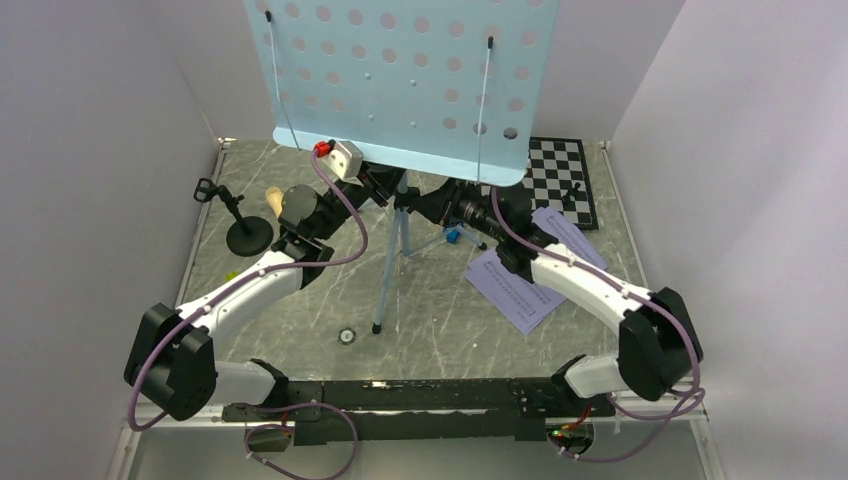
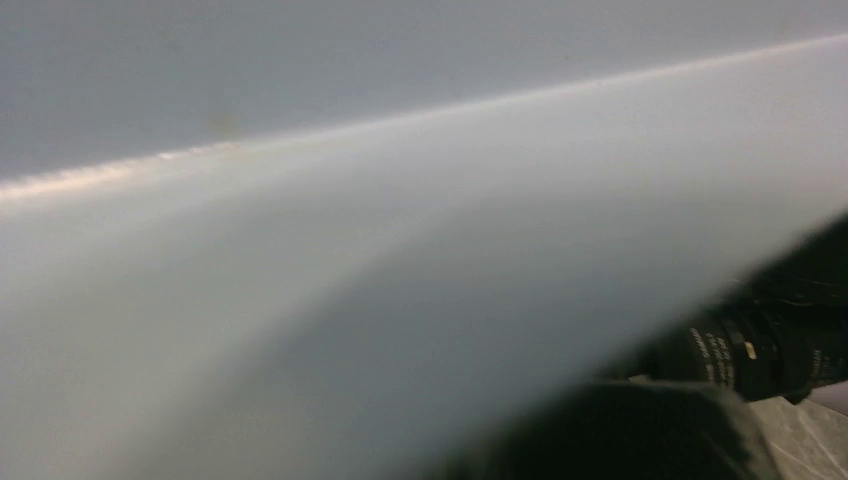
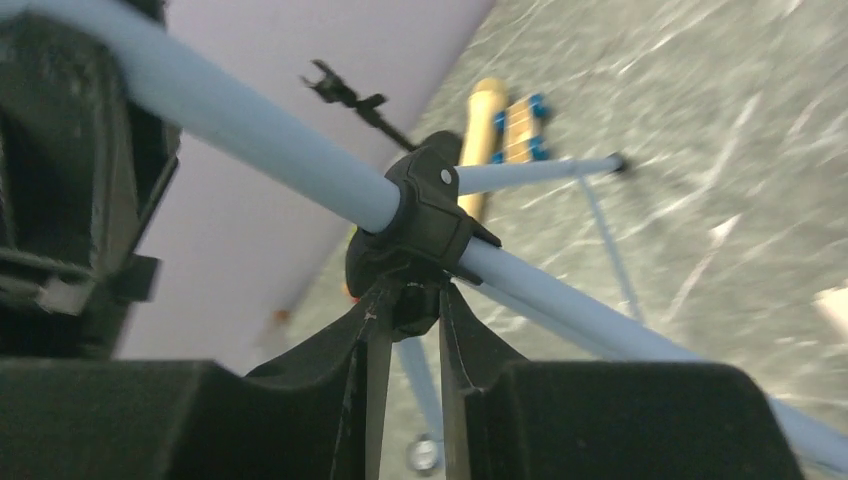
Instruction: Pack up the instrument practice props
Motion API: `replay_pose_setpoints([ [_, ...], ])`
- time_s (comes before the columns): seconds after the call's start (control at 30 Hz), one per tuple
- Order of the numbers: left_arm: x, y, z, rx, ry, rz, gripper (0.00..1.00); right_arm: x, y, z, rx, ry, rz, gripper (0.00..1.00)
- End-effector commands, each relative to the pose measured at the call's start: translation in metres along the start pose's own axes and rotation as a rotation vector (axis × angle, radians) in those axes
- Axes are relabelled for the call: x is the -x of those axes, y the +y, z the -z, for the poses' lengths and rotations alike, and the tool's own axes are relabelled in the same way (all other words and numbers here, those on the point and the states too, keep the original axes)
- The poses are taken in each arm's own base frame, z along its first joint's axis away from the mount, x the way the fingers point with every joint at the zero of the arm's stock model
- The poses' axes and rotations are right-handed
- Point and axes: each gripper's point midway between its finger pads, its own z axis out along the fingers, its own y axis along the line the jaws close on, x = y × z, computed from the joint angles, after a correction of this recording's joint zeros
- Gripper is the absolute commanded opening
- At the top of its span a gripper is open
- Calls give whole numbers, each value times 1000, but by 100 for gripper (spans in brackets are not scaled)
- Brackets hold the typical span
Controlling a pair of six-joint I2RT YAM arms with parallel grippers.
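Carefully, with music stand (image 1: 395,250) upright in middle of bench (image 1: 300,330), hold right claw (image 3: 405,330) pinched on black knob (image 3: 415,305) of pole collar (image 3: 425,205) and turn slowly; cannot tell state of left claw (image 1: 383,186), hidden beneath plate (image 1: 400,80).

Through my left wrist camera, the music stand (image 2: 400,300) filled nearly the whole frame as a pale blue-grey blur, too close to focus. Its bright edge ran on a slant from the left side up to the top right, with plain darker grey beyond it. At lower right I made out a black cylinder (image 2: 745,350) ringed with small white lettering, unreadable, above a sliver of grey marbled bench (image 2: 805,445). A dark soft shape (image 2: 620,430) sat at the bottom edge; I could not tell what it was.
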Motion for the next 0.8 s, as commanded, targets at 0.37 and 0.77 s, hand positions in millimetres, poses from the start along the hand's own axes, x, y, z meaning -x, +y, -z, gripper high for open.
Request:
replay_pose_setpoints([
  [0.37,-76,12,15,60,213,55,0,28,-63,32,-335,-231,879,0],
  [0.77,-79,12,17,63,218,53,0,28,-63,42,-406,-263,1038,0],
])
